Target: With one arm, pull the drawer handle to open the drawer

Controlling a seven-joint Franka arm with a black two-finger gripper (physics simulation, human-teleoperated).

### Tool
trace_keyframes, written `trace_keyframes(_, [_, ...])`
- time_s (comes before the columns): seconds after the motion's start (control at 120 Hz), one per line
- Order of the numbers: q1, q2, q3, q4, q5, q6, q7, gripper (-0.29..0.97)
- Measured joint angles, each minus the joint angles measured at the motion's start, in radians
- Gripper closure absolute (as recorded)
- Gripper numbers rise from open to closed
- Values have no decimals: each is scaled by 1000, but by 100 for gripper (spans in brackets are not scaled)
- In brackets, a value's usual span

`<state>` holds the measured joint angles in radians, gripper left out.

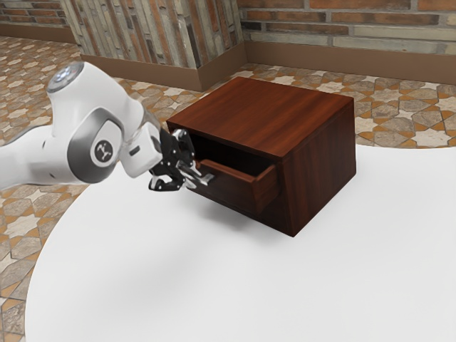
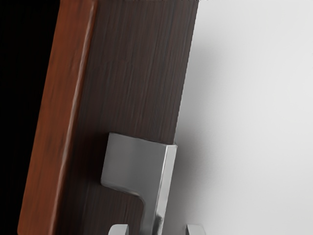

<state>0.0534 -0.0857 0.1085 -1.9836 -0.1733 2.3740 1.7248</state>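
White robot arm [image 1: 43, 153] enters from exterior view's left. Black two-finger claw [image 1: 184, 173] sits at silver metal bar handle [image 1: 205, 176]; cannot tell whether it clamps it. Dark red-brown wooden drawer [image 1: 235, 187] stands partly out of matching wooden cabinet [image 1: 285, 121] on white round counter [image 1: 214, 285]. Judged step: pulling, drawer not fully open. Next move calls for straight draw away from cabinet, along drawer's travel, without slipping off handle.

Round white table [image 1: 214, 285] is taking up the whole lower half of the frame. Star-patterned tile floor [image 1: 28, 64] is showing around it at left and upper right. Brick wall [image 1: 356, 21] and a plank-clad corner [image 1: 142, 28] are running along the top.
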Motion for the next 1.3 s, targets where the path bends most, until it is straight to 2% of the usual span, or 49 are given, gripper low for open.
trace_keyframes(1.3, [8, -174, 44, -174, 1, 5, -4, 63])
